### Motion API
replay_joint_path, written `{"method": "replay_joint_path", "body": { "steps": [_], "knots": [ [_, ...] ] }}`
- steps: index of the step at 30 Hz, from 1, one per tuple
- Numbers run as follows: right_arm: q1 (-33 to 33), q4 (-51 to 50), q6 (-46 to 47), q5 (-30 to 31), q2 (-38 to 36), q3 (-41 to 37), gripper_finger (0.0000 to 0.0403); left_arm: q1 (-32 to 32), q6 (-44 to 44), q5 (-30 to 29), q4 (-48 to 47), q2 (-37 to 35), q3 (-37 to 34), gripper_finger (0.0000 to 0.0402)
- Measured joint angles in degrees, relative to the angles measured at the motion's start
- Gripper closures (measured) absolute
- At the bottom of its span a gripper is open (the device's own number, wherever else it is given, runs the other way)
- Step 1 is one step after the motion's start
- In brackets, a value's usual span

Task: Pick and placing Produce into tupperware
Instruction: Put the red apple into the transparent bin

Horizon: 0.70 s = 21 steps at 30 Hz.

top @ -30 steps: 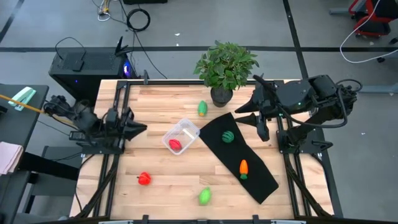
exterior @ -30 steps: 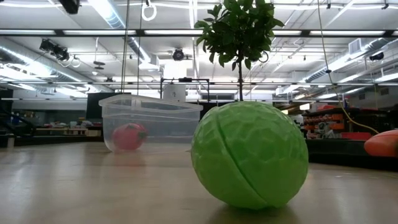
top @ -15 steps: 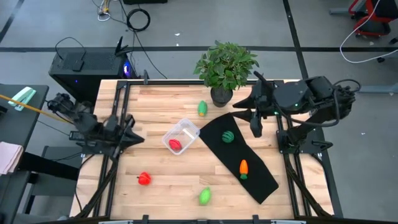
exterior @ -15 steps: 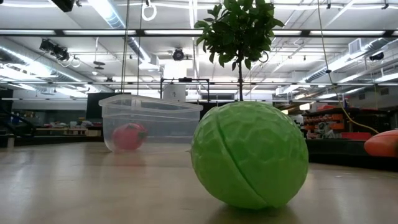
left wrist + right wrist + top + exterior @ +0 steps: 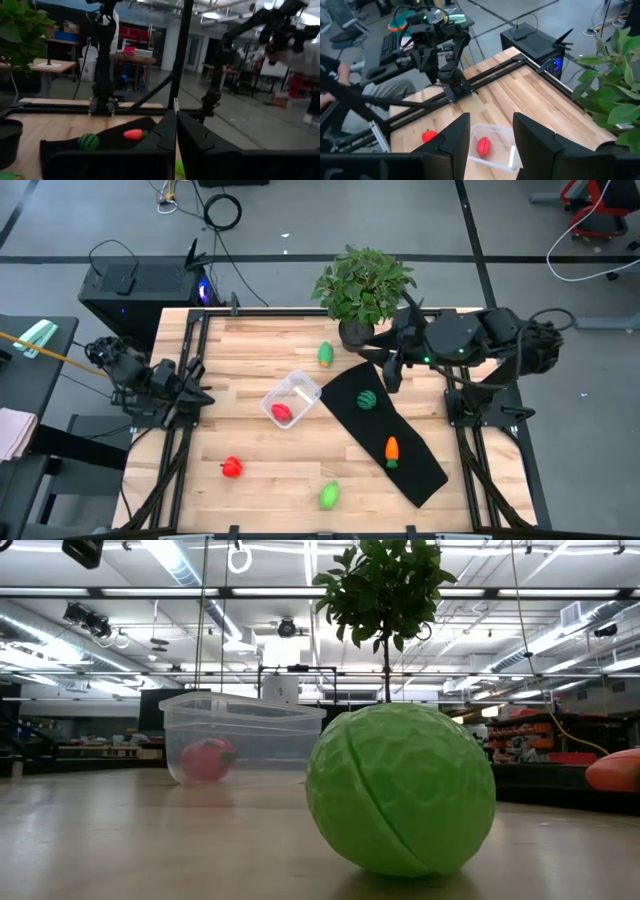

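Wooden boards are making up the table top [image 5: 280, 455], and a long black mat [image 5: 385, 430] is lying slantwise across its right half. A leafy potted plant [image 5: 362, 290] is standing at the back edge, just beside the right gripper [image 5: 392, 370].

That right gripper is hanging over the back end of the mat. Its two fingers are spread apart with a clear gap between them, and nothing is sitting in the gap. The left gripper [image 5: 205, 393] is waiting out at the left side of the table, well apart from the tupperware. Its fingers are pressed together with nothing between them.

The tupperware [image 5: 291, 399] is sitting near the middle of the table, off to the left of the right gripper. It is turned cornerwise to the table edges. One red piece [image 5: 282, 413] is lying inside it.

A dark green round piece [image 5: 367, 399] is resting on the mat, near the right gripper. An orange carrot [image 5: 392, 450] is lying farther down the mat, its long side running front to back and its green top pointing toward the front edge. One light green piece [image 5: 326, 355] is sitting near the plant pot, left of the right gripper. A second light green piece [image 5: 329, 496] is lying by the front edge. Another red piece [image 5: 232, 468] is lying at the front left, nearer the left gripper.
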Motion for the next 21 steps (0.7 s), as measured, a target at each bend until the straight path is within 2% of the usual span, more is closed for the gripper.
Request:
{"method": "replay_joint_path", "body": {
  "steps": [4,11,15,17,21],
  "knots": [
    [-0.9,1.1,0.2,0.0,1.0,0.0,0.0247,1.8,0.6,-0.5,-3.1,-0.5,0.0,0.0396],
    [-3.0,3.0,0.1,-1.4,2.6,0.0,0.0247,7.1,0.2,-1.1,-9.3,-4.1,0.2,0.0384],
    [-3.4,3.8,0.1,-1.8,3.0,0.0,0.0247,8.9,-1.3,1.0,-10.2,-3.9,0.3,0.0395],
    [-3.4,4.3,0.1,-1.7,3.0,0.0,0.0247,9.1,-3.2,4.5,-9.8,-3.4,0.2,0.0396],
    [-3.4,5.7,0.1,-1.8,2.7,0.0,0.0247,9.1,-6.9,16.9,-6.6,-0.5,0.3,0.0385]
  ]
}}
